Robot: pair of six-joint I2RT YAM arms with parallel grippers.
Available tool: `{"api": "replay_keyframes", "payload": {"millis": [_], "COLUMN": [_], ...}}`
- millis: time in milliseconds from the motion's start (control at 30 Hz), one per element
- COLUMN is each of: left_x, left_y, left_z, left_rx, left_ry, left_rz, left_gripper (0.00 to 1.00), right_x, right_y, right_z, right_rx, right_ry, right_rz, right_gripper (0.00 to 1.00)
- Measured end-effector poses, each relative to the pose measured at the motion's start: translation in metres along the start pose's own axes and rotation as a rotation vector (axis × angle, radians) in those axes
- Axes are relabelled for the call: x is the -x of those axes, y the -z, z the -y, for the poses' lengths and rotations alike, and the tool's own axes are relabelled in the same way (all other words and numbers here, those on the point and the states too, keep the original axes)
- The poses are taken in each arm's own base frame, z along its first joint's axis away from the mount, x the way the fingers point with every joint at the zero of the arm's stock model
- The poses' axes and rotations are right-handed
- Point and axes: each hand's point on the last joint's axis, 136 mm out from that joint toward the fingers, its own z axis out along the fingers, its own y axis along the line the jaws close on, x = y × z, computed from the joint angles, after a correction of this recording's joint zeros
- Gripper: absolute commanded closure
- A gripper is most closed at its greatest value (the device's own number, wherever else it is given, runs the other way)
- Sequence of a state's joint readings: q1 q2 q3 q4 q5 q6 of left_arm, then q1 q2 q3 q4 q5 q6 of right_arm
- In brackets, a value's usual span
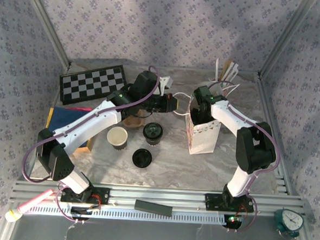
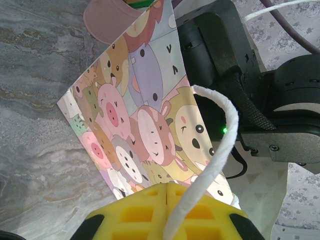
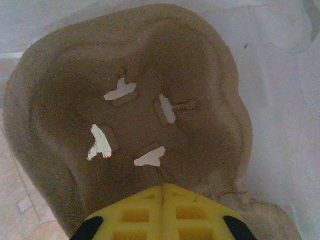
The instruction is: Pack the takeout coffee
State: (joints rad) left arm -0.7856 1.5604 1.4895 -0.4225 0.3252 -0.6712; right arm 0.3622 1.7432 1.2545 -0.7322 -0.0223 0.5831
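The left pincer (image 2: pixel 166 187) is clenched on the white twisted cord handle (image 2: pixel 222 145) of the white paper bag printed with cartoon animals (image 2: pixel 145 125), drawing the cord out to its own side. The right pincer (image 3: pixel 162 187) is down inside that bag and shut, by the look on the near edge of the brown moulded-pulp cup carrier (image 3: pixel 150 75) lying just ahead of its tips.

The takeout coffee (image 1: pixel 152 133), a small dark-sided paper cup with a round black plastic lid, stands on the grey marbled table (image 1: pixel 173 175), outside the bag, near the left pincer on its base side.

Risks, as I judge them:
- Both pincers are busy. To fetch the coffee one must let go, and a dropped cord could let the bag mouth sag shut.
- A harder pull on the cord could tip or drag the light bag, or tear the handle out.
- If the carrier settles crooked on the bag floor, a cup set into it may lean and spill.
- The lidless paper cup with a white inside (image 1: pixel 117 137) and the loose flat black lid (image 1: pixel 141 158) sit close to the coffee; a careless reach could grab the wrong one or knock the coffee over.
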Motion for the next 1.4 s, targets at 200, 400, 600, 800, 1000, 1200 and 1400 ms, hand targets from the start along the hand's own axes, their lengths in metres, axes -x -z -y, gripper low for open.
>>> {"api": "replay_keyframes", "payload": {"millis": [200,400,600,800,1000,1200,1400], "left_x": [0.000,0.000,0.000,0.000,0.000,0.000,0.000], "left_y": [0.000,0.000,0.000,0.000,0.000,0.000,0.000], "left_z": [0.000,0.000,0.000,0.000,0.000,0.000,0.000], "left_rx": [0.000,0.000,0.000,0.000,0.000,0.000,0.000], "left_ry": [0.000,0.000,0.000,0.000,0.000,0.000,0.000], "left_rz": [-0.001,-0.001,-0.001,-0.001,-0.001,-0.001,-0.001], "left_gripper": [1.00,1.00,1.00,1.00,1.00,1.00,1.00], "right_x": [0.000,0.000,0.000,-0.001,-0.003,-0.007,-0.009], "right_y": [0.000,0.000,0.000,-0.001,-0.003,-0.008,-0.012], "right_z": [0.000,0.000,0.000,-0.002,-0.004,-0.011,-0.013], "right_rx": [0.000,0.000,0.000,0.002,0.003,0.007,0.006], "right_ry": [0.000,0.000,0.000,0.005,0.013,0.033,0.038], "right_rz": [0.000,0.000,0.000,0.000,-0.004,-0.010,-0.017], "right_gripper": [1.00,1.00,1.00,1.00,1.00,1.00,1.00]}}
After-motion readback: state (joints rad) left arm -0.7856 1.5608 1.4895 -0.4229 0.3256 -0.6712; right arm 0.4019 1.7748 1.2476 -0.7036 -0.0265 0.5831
